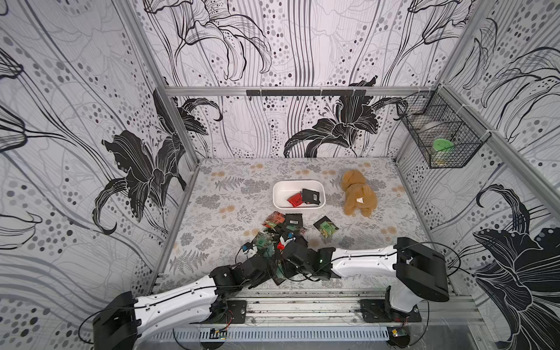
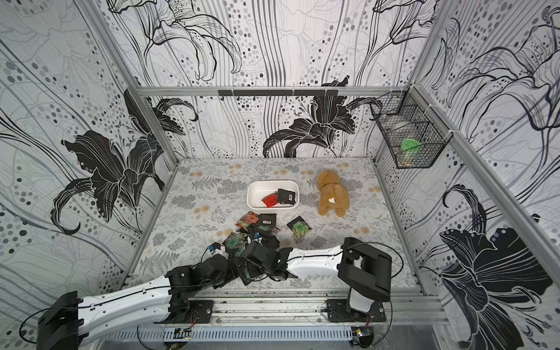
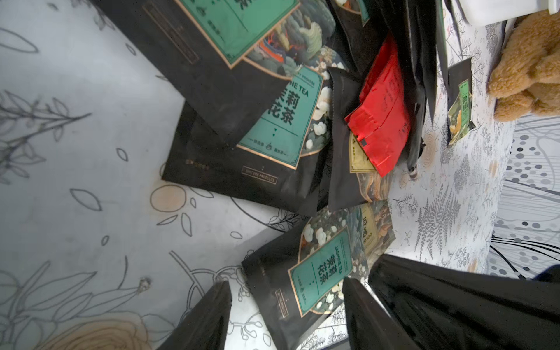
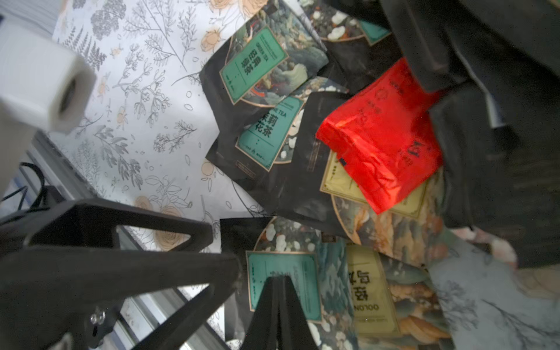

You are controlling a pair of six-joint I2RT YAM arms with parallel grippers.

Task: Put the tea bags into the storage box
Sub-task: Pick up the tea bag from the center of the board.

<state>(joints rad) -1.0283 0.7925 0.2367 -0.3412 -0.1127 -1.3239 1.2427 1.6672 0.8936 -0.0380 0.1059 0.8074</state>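
Currently: the left arm comes in low from the front-left corner, its forearm slanting toward the heap and its wrist bent down. Left pincer is wide apart, fingers straddling a green-label sachet that lies flat on the tabletop; it has no grip on it. The right arm lies nearly level across the front, pointing leftward into the same heap. Right pincer is closed tight, tips on a green label; whether foil is pinched, cannot tell.

Tea bags: flat square foil sachets, mostly black with teal, yellow or orange label panels, some plain red and crinkled. They lie overlapping just in front of the storage box, a shallow white tub with rounded corners at mid-tabletop.

Counts:
- Arms: 2.
- Storage box: 1, holding 2 bags at its right end, a red sachet and a black sachet.
- Lone sachet: 1, apart, right of the heap.
- Heap: too overlapped for a firm count.
- Plush toy: 1, right of the box.
- Wire basket: 1, on the right wall.
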